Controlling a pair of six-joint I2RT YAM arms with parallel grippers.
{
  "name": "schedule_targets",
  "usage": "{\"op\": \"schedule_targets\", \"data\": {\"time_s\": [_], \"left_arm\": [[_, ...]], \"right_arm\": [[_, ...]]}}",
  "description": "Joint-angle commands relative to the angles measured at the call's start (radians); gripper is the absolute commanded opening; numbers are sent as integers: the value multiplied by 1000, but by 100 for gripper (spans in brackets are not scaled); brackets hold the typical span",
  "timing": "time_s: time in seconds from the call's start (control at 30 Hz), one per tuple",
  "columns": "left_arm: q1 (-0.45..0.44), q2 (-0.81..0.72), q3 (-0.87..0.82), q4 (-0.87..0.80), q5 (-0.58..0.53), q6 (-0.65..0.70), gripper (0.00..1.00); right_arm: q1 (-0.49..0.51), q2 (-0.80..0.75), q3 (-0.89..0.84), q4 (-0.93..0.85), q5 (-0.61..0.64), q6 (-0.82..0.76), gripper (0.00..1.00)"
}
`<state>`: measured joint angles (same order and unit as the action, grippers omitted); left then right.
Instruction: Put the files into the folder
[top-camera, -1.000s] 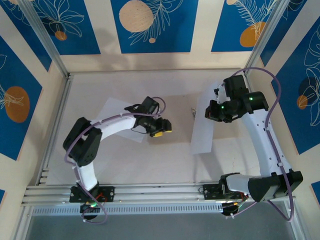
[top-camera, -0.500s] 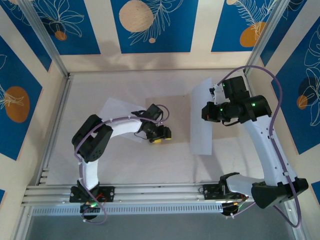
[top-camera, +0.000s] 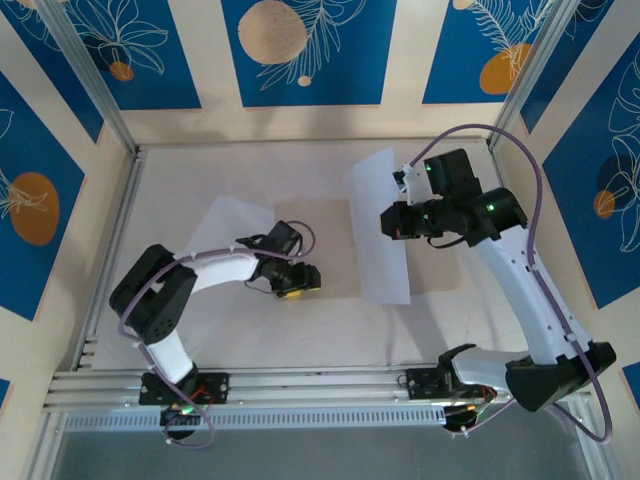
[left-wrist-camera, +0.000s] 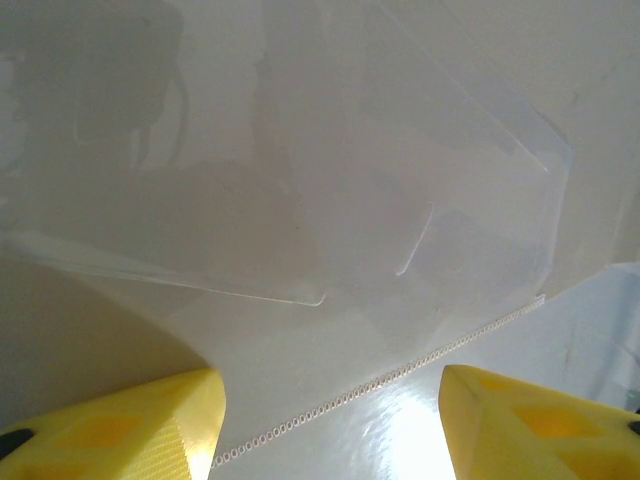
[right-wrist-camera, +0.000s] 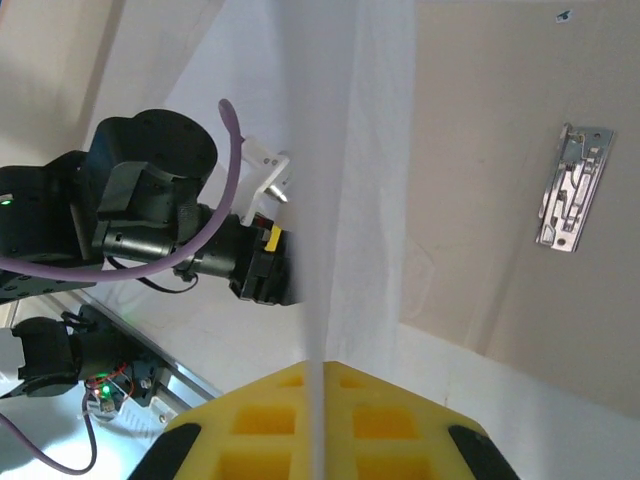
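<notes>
White curved links, black joint housings on left arm (top-camera: 215, 268) and right arm (top-camera: 525, 290). Purple cable (top-camera: 500, 130) running back from each wrist. Green lights (top-camera: 493, 208) just behind right gripper (right-wrist-camera: 320, 382). Yellow fingers with moulded square recesses on left gripper (left-wrist-camera: 330, 400); right alike.

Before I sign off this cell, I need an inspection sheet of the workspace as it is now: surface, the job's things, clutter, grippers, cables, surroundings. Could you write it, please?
Surface: pale table, flat.
Job's things: tan folder lies flat on the table, its metal clip showing; one white sheet lies at the left; the second sheet is held over the folder.
Clutter: nothing seen.
Grippers: left gripper open, low over the table; right gripper shut on the second sheet.
Cables: purple cables loop along both arms.
Surroundings: blue wall panels with leaf prints, metal frame.
</notes>
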<state>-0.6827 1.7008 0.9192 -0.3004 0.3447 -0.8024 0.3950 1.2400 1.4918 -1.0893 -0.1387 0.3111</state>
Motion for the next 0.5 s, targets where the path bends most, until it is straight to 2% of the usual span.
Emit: {"op": "schedule_targets", "data": {"time_s": [0.0,0.47], "left_arm": [[33,-45,-61,-109,-58,2,61],[101,-252,-191,-151,8,3,62]], "right_arm": [[38,44,12,53,-33,-9,0],[196,178,136,160,-110,-15,0]]}}
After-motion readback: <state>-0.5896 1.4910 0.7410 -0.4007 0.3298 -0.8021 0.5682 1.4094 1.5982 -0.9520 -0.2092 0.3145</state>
